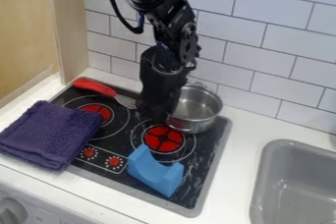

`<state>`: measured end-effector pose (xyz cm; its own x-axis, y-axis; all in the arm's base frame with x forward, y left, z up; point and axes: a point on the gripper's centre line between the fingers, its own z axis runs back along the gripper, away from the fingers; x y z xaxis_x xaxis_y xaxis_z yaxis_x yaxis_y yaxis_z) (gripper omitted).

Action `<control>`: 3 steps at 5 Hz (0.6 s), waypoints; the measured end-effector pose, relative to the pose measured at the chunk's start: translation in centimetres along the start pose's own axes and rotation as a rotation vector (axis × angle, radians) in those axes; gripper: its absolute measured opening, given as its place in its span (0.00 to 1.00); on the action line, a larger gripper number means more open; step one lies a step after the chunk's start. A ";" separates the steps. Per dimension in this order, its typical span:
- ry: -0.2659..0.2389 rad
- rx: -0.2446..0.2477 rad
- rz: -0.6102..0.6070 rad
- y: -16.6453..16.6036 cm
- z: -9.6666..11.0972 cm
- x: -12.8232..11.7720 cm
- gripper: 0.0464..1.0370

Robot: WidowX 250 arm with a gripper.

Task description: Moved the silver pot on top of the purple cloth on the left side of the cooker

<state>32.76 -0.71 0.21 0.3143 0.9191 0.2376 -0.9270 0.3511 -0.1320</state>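
We see one black robot gripper (154, 116) hanging over the back of one flat black toy stove (209, 164) with a grey edge. We cannot tell if it is spread, pressed together or pinching something.

We count one round, shiny silver metal pot (199, 106). It sits upright at the back right of the stove, just beside the gripper and well apart from one folded purple cloth (46, 132). The cloth lies at the left, partly on the stove and partly on the white counter (232, 188).

The stove has two round red burners (163, 138) — the cloth covers a bit of the left one — and two small red dials (114, 161) with white marks too tiny for us to read. One blue block (155, 171) with a curved dip lies near the front. One tool with a red handle (94, 86) and a silver metal end lies at the back left. One grey sink (264, 171) is at the right.
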 end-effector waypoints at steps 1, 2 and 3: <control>0.004 -0.002 -0.011 0.2 0.3 -0.5 0.22; 0.015 -0.004 -0.003 0.7 0.7 -1.4 0.09; 0.019 -0.040 0.019 1.1 2.3 -1.3 0.02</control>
<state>30.81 -1.93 1.99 0.3008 0.9287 0.2169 -0.9240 0.3401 -0.1748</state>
